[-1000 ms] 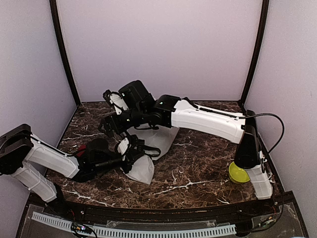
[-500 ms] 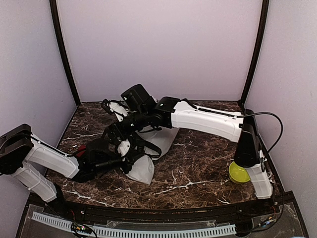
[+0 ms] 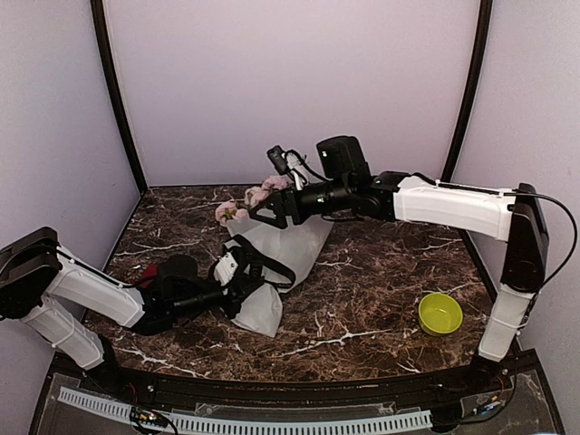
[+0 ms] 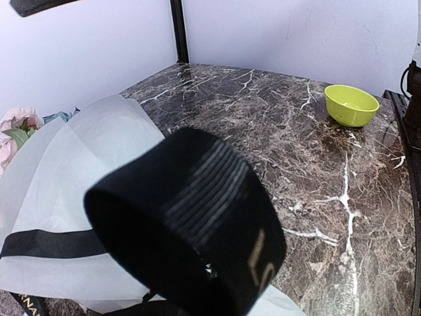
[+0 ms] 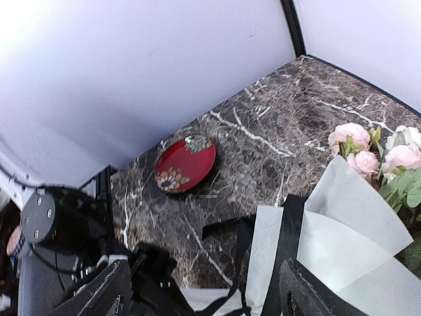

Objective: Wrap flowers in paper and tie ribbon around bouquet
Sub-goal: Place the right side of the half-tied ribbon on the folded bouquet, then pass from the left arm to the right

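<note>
Since a moment earlier the right arm had swung up off the bundle and out toward 3 o'clock, so the flowers (image 3: 258, 194) it had been covering showed again. The right gripper (image 3: 265, 212) hung well above the paper (image 3: 294, 246), next to the blooms, its two fingers (image 5: 112, 293) spread wide apart with nothing between them. The left arm had not shifted.

From where I stood, the bouquet (image 3: 272, 254) lay a little toward 9 o'clock of the middle of the marble table (image 3: 381, 272). Its pink and white heads pointed to about 11 o'clock and its narrow papered end to 6 o'clock. The ribbon (image 3: 272, 270) crossed the frosted cone in loose black loops. In the right wrist view one strand ran straight down the sheet beside the leaves.

The left gripper (image 3: 234, 292) was held low over the table at the 9 o'clock side of the cone, closed tight. A fat curl of ribbon (image 4: 197, 210) filled its camera's view, and a flat strip crossed the paper (image 4: 99, 151) behind it. Whether the fingers actually pinched the ribbon I could not tell.

A lime green bowl (image 3: 439, 313) sat well apart at about 4 o'clock. A red patterned plate (image 5: 185, 163) lay beyond the left arm toward 9 o'clock.
</note>
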### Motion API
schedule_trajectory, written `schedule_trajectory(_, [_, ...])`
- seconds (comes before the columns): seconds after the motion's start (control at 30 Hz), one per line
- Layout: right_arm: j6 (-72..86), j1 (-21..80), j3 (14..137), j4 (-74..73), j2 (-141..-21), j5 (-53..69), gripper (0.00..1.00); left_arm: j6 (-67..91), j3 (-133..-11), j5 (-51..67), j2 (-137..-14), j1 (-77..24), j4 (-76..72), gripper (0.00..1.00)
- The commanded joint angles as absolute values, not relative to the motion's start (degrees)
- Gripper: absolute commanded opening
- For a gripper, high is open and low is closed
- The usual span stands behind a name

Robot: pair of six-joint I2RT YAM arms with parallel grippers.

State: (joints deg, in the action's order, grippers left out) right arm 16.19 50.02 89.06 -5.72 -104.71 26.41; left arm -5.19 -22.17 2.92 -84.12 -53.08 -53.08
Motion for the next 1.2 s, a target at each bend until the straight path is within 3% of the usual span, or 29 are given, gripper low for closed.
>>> schedule_trajectory(0.0, [11.3, 51.3, 79.7, 0.9, -100.6, 33.5, 0.74, -2.1, -22.6, 3.9, -82.9, -53.0, -54.5, 0.0])
schedule_trajectory(0.17, [12.1, 51.4, 70.7, 13.5, -99.4, 40.9, 0.72, -0.7, -23.0, 4.5, -83.4, -53.0, -54.7, 0.0])
schedule_trajectory(0.33, [11.2, 52.6, 70.7, 14.4, -102.5, 43.5, 0.8, -0.8, -23.3, 4.4, -83.5, -53.0, -53.8, 0.0])
schedule_trajectory(0.47, [9.8, 54.1, 72.9, 12.0, -105.4, 42.6, 0.77, -1.1, -23.5, 4.5, -83.9, -53.0, -53.6, 0.0])
schedule_trajectory(0.6, [8.6, 54.6, 74.8, 9.2, -107.5, 42.6, 0.57, -0.9, -23.7, 4.4, -84.1, -53.0, -53.6, 0.0])
schedule_trajectory(0.77, [10.4, 54.5, 73.0, 12.3, -106.0, 43.0, 0.01, -1.0, -23.9, 4.8, -84.5, -53.0, -53.0, 0.0])
schedule_trajectory(0.97, [12.6, 53.8, 72.0, 12.7, -105.2, 38.7, 0.0, 0.0, -23.8, 5.1, -83.1, -52.9, -51.1, 0.0])
schedule_trajectory(1.0, [12.8, 53.6, 72.1, 12.3, -105.3, 37.9, 0.0, 0.4, -24.0, 4.8, -82.6, -52.9, -49.9, 0.04])
schedule_trajectory(1.1, [13.6, 53.0, 72.7, 11.4, -105.7, 35.9, 0.0, 1.7, -25.3, 3.9, -79.8, -52.8, -42.6, 0.43])
schedule_trajectory(1.17, [13.9, 52.8, 73.1, 10.6, -105.8, 34.0, 0.0, 2.7, -27.7, 5.9, -77.2, -52.0, -34.9, 0.57])
